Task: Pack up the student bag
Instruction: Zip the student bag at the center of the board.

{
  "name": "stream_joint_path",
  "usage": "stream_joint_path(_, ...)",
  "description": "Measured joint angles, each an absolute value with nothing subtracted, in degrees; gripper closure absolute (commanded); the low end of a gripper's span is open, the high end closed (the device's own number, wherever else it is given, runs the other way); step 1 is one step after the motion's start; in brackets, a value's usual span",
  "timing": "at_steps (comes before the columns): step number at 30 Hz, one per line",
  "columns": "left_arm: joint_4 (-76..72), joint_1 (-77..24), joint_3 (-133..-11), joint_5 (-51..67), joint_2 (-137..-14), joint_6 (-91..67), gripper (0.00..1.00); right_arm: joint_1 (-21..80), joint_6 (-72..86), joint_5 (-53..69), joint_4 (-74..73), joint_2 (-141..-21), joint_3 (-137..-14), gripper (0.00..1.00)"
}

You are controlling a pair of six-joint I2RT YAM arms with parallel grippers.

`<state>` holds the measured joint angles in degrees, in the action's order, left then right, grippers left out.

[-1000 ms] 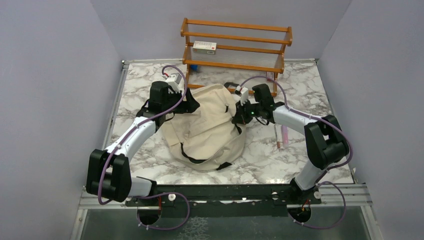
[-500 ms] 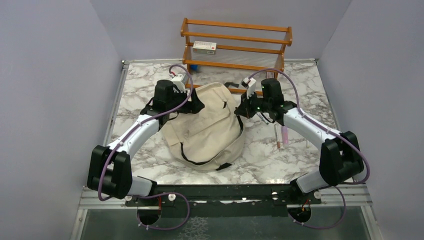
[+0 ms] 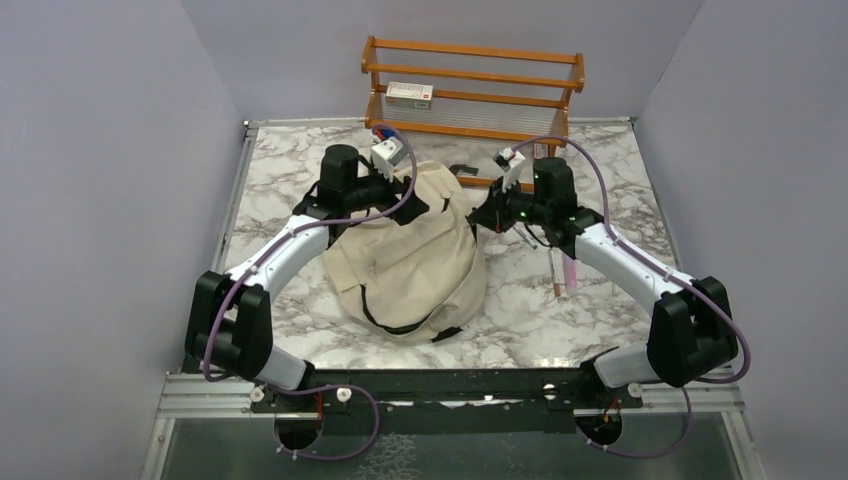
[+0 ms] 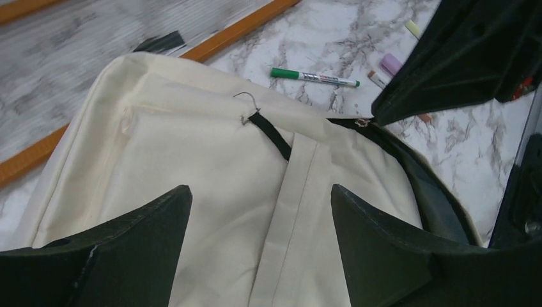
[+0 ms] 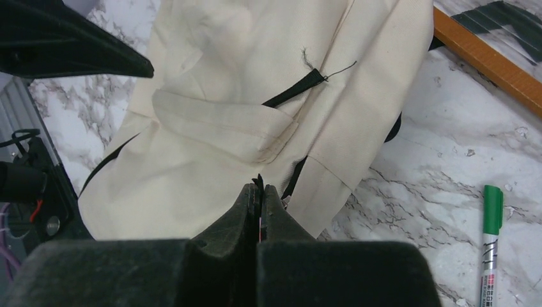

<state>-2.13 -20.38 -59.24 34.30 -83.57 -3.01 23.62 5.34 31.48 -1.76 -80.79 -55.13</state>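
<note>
**Top external view:** The large cream-beige canvas student bag lies mid-way across the marble surface. It sits in front of an orange wooden rack that carries a white box. The left end effector is over the middle of the bag's back part. The right end effector is at the bag's far right edge. Finger spacing cannot be read in this view.

**Left wrist view:** The left fingers stand wide apart over the canvas and grip nothing. A green marker, which the overhead view does not resolve, lies on the marble beyond the bag.

**Right wrist view:** The right fingers are pressed together at the bag's edge. A thin dark sliver shows at the tips, but it cannot be told whether it is pinched. The green marker lies to the right.
</note>
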Motion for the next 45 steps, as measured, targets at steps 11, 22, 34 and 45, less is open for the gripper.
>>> stream_joint_path(11,-4.7,-20.9,-57.3,57.4,-83.9,33.2,0.11,23.5,7.4,34.0,-0.5,-79.5,-54.2,1.00)
stream_joint_path(22,12.6,-25.5,-73.9,63.6,-96.1,59.8,0.21,23.5,7.5,34.4,-0.5,-77.8,-53.1,0.99)
stream_joint_path(34,30.3,-31.1,-83.3,57.8,-106.2,73.9,0.31,23.5,7.4,34.4,-0.6,-77.5,-53.0,0.99)
stream_joint_path(45,34.0,-31.6,-86.6,52.8,-107.8,76.5,0.59,23.5,6.9,34.7,-1.0,-77.1,-52.8,0.99)
